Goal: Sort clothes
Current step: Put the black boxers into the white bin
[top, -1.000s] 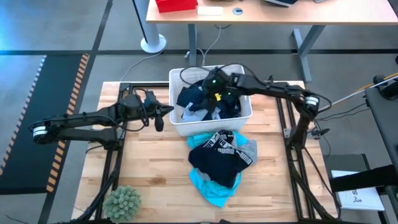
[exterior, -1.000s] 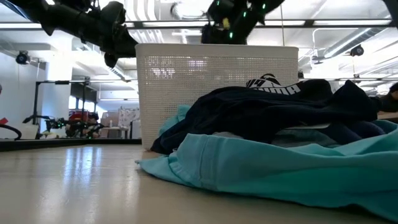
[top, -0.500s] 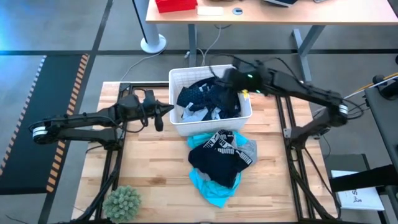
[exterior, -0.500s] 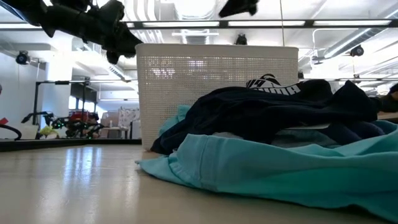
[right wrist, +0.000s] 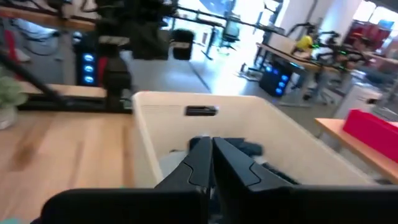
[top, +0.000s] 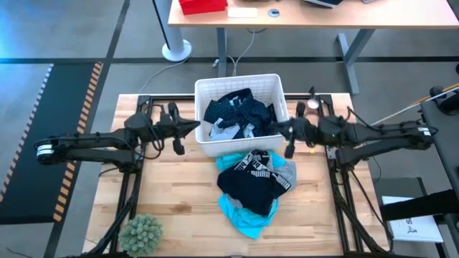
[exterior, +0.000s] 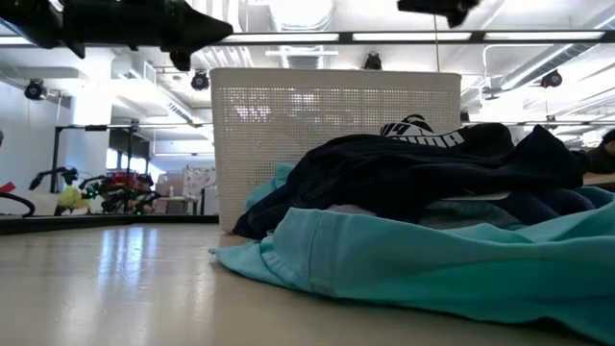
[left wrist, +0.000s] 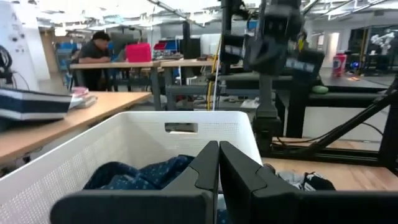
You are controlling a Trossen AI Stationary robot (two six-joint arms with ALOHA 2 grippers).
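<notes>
Clothes (top: pixel 252 185) heaped lengthwise toward basket (top: pixel 209 89), left tool (top: pixel 193 127), right tool (top: pixel 275 130) both pinched together.

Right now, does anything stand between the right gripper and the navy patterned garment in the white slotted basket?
No: the way is open. The right gripper, fingers shut, is above the white slotted plastic basket's right rim, and the navy patterned garment lies inside, so no wall separates them; it would likely need to go down and in.
</notes>
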